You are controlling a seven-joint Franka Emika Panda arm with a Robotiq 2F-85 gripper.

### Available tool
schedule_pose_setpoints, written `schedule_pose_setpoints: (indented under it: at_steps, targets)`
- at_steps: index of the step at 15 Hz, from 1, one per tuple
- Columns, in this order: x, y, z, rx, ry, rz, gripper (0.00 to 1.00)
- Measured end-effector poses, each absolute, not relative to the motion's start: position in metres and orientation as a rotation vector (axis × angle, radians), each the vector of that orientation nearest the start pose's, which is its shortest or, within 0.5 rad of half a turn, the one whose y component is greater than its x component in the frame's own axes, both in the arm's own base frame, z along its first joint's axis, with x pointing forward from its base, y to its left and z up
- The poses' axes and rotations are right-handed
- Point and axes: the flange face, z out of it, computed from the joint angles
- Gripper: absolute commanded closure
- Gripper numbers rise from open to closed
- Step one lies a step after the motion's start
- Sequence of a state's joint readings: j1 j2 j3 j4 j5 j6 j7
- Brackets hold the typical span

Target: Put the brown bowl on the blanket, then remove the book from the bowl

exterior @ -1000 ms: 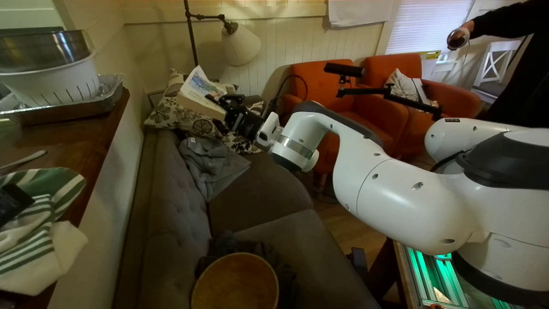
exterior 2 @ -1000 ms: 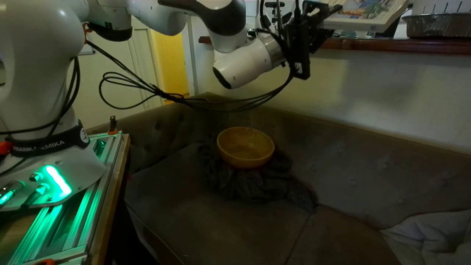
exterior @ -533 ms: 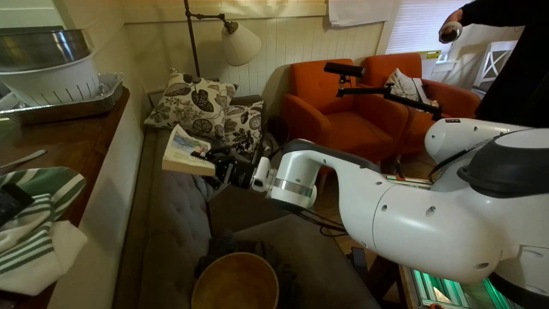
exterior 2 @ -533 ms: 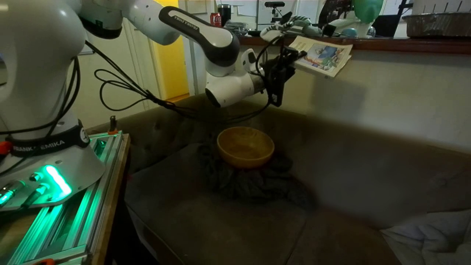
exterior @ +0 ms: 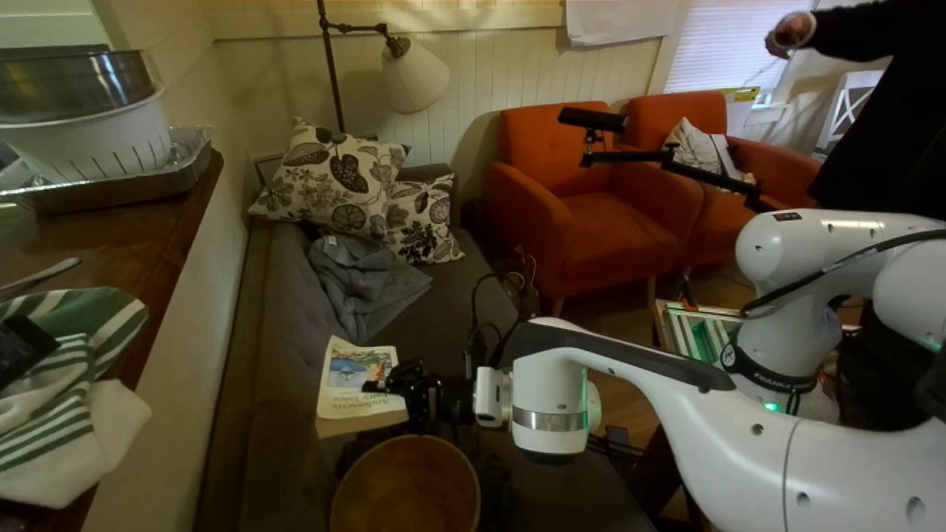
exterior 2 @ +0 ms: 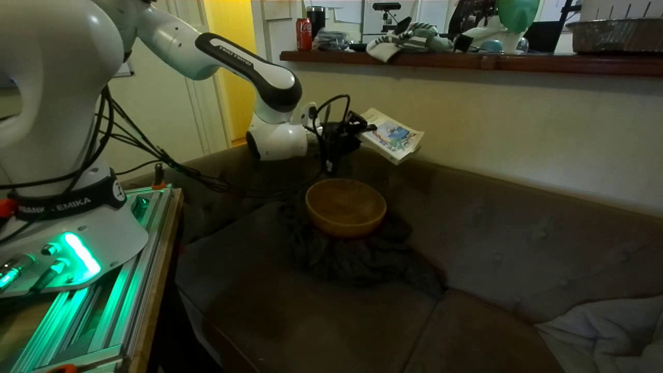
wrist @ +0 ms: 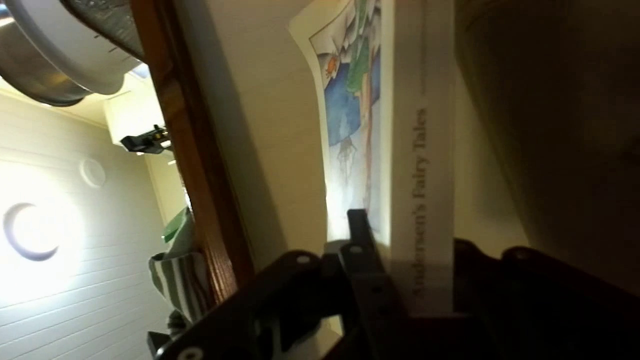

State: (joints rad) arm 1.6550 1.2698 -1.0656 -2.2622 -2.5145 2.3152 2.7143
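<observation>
The tan-brown bowl (exterior 2: 346, 210) rests upright on the dark, lumpy blanket (exterior 2: 357, 261) on the sofa; in an exterior view the same bowl (exterior: 406, 488) is cut off by the bottom edge. No object shows inside it. My gripper (exterior: 380, 386) is shut on the white-cream book (exterior: 356, 378), holding it in the air near the bowl, on the wall side. In another exterior view the book (exterior 2: 391, 137) hangs higher than the bowl's rim. The wrist view has the book's spine (wrist: 422, 175) between the jaws, one finger (wrist: 361, 235) against the cover; the opposite finger is mostly hidden in shadow.
The sofa backrest (exterior 2: 518, 223) and the wall run beside the held book. Above is a wooden counter ledge (exterior 2: 466, 61) with a striped cloth (exterior 2: 414, 40). A grey cloth (exterior: 362, 284) and floral pillows (exterior: 332, 174) lie farther along the sofa. Cables hang from the arm.
The arm has swung along the sofa and lowered, carrying the book from near the pillows and ledge height down towards the bowl. The grip is kept. Bowl and blanket have not moved.
</observation>
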Motion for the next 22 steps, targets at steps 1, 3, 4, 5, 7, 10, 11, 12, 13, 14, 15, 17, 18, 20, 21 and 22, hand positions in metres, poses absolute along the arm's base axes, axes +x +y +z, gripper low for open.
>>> schedule_pose_setpoints:
  at_steps: [1,3,4,5,7,10,11,12,13,14,15,17,18,20,21,22]
  targets:
    - [0.463,0.175,0.105,1.454,1.190,1.499,0.76]
    - [0.460,0.174,0.104,1.443,1.202,1.488,0.76]
    - [0.461,0.171,0.105,1.443,1.198,1.485,0.76]
    - [0.462,0.169,0.105,1.443,1.193,1.483,0.76]
    - [0.463,0.168,0.107,1.442,1.188,1.482,0.76]
    - [0.463,0.168,0.107,1.442,1.187,1.482,0.76]
    - [0.463,0.168,0.107,1.442,1.187,1.482,0.94]
    - [0.463,0.168,0.107,1.442,1.187,1.482,0.94]
    - [0.463,0.168,0.106,1.440,1.191,1.479,0.94]
    - [0.462,0.167,0.105,1.442,1.194,1.471,0.94]
    - [0.460,0.165,0.104,1.448,1.193,1.457,0.94]
    - [0.452,0.152,0.104,1.460,1.185,1.417,0.94]
    - [0.447,0.143,0.106,1.466,1.178,1.389,0.94]
    - [0.435,0.125,0.109,1.472,1.168,1.329,0.94]
    - [0.430,0.117,0.109,1.450,1.180,1.300,0.94]
    - [0.424,0.111,0.109,1.421,1.200,1.271,0.94]
